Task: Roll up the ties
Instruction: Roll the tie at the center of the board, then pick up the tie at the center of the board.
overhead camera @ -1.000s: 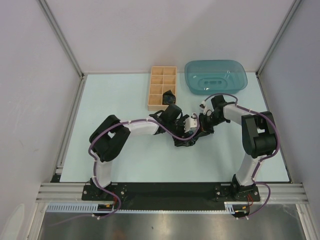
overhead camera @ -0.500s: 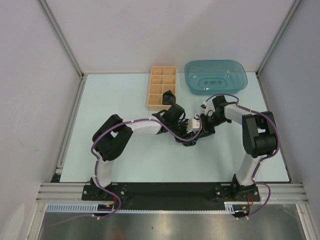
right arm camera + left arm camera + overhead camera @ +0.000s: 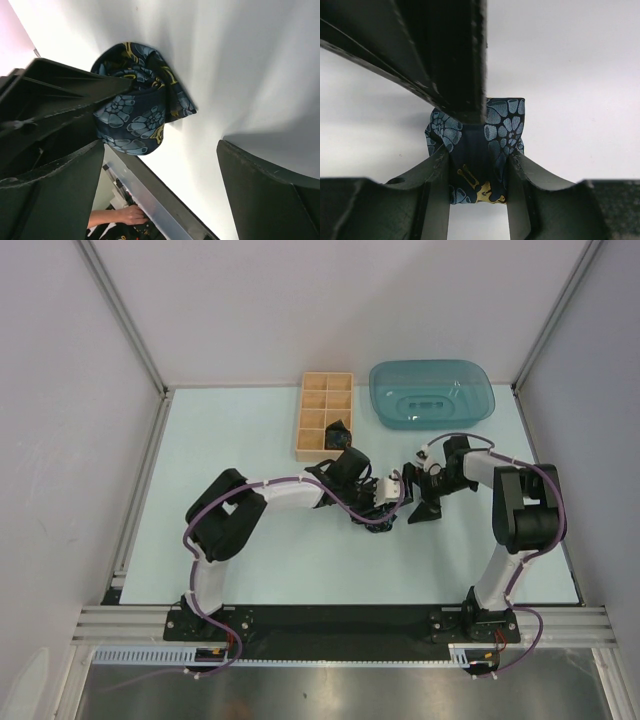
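In the wooden box (image 3: 314,401), at the back left of the desk (image 3: 230,430), a second roll (image 3: 337,430) is already sitting in one compartment. It is dark and compact.

Just right of the box and nearer the arms, the left pincer (image 3: 479,167) is clenching the rolled tie (image 3: 492,127), with one finger pressing each flank of the bundle. The roll is resting low over the middle of the desk. Whether it is touching the surface or hanging just clear, I cannot tell. Its navy fabric with pale blue flowers and yellow touches is looking thin, soft and probably slick, and surely very light. Weight is likely posing no problem, but springiness is. A coil like this is likely wanting to loosen the moment the pressure goes. The sensible hold is the one shown, squeezing across the wound layers so the turns are being pressed against one another. Pinching an outer flap or the loose tip would probably peel the roll open. A hard squeeze is unlikely to harm the cloth, though it may flatten the roll.

Just right of that, the right pincer (image 3: 424,502) is standing released with its fingers spread wide. It is holding nothing and sitting apart from the roll.

Farther back, on the right, the teal tray (image 3: 480,405) is lying just behind the right arm's wrist.
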You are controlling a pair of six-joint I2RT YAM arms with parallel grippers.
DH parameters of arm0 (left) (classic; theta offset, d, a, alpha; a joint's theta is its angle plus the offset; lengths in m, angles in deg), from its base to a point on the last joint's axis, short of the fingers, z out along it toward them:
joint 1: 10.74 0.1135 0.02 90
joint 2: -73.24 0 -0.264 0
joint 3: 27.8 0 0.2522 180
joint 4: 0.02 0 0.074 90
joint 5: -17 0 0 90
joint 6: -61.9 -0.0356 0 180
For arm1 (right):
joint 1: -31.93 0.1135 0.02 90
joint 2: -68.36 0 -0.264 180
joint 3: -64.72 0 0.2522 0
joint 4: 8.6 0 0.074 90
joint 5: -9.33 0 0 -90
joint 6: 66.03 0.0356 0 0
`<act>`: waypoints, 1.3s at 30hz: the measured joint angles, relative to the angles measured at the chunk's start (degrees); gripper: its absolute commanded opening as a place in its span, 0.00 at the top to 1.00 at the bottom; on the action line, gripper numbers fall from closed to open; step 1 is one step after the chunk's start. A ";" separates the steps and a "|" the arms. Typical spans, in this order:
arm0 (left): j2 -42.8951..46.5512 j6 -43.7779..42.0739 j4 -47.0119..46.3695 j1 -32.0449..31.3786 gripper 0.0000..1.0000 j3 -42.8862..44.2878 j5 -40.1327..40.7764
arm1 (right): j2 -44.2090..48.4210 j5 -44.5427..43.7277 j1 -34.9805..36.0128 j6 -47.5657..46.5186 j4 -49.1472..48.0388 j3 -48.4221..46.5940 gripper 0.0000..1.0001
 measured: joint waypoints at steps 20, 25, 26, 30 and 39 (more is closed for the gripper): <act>-0.24 -0.52 0.55 0.09 0.66 0.11 0.04 | -4.68 7.41 5.14 8.61 -11.85 2.86 0.51; -0.57 -0.50 0.55 0.07 0.62 0.11 0.20 | -4.66 7.78 5.38 8.81 -12.79 3.04 1.00; -0.61 -0.50 0.52 0.07 0.56 0.13 0.22 | -4.66 7.65 5.38 8.90 -12.83 3.08 1.00; -0.61 -0.52 0.42 0.17 0.27 0.13 0.35 | -3.98 7.34 5.49 8.35 -12.96 3.13 1.00; 3.32 2.75 4.31 2.82 0.00 -2.16 -1.70 | -0.85 3.13 6.69 5.35 -10.47 0.59 1.00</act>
